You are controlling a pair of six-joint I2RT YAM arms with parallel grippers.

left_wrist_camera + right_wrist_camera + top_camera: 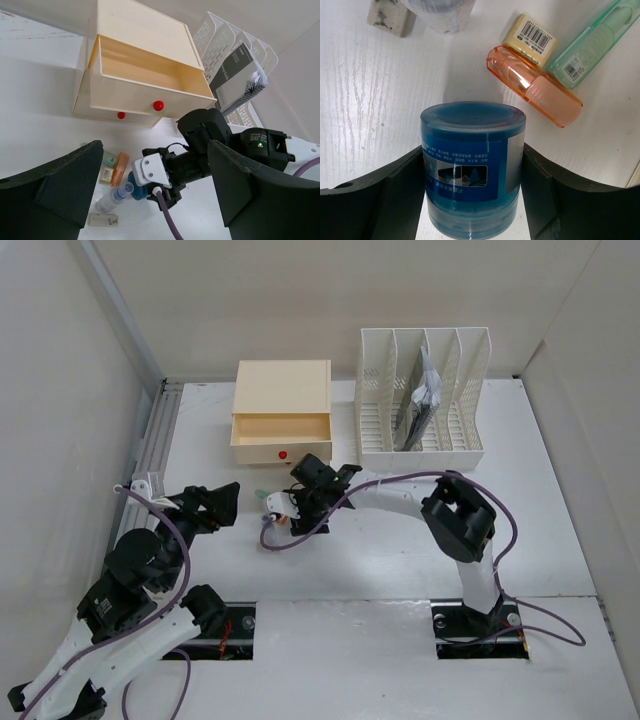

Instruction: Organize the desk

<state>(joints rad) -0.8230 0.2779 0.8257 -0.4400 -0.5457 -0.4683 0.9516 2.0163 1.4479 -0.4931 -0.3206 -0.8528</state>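
The desk [400, 550] is a white tabletop with pale walls. My right gripper [471, 150] is shut on an upright blue cylindrical jar [470, 165], its fingers pressed against both sides, in front of the drawer box. The jar also shows in the left wrist view [135, 192] but is hidden in the top view [272, 524]. My left gripper [155, 150] is open wide and empty, left of the jar and pointed at it; in the top view it [228, 502] hovers at the left.
Next to the jar lie an orange case [535, 85], a yellow eraser [529, 34], a green tube [597, 42], a clear bottle [112, 197] and a white eraser [103, 219]. A cream drawer box [281, 415] stands open. A white file rack [425, 390] holds a dark booklet.
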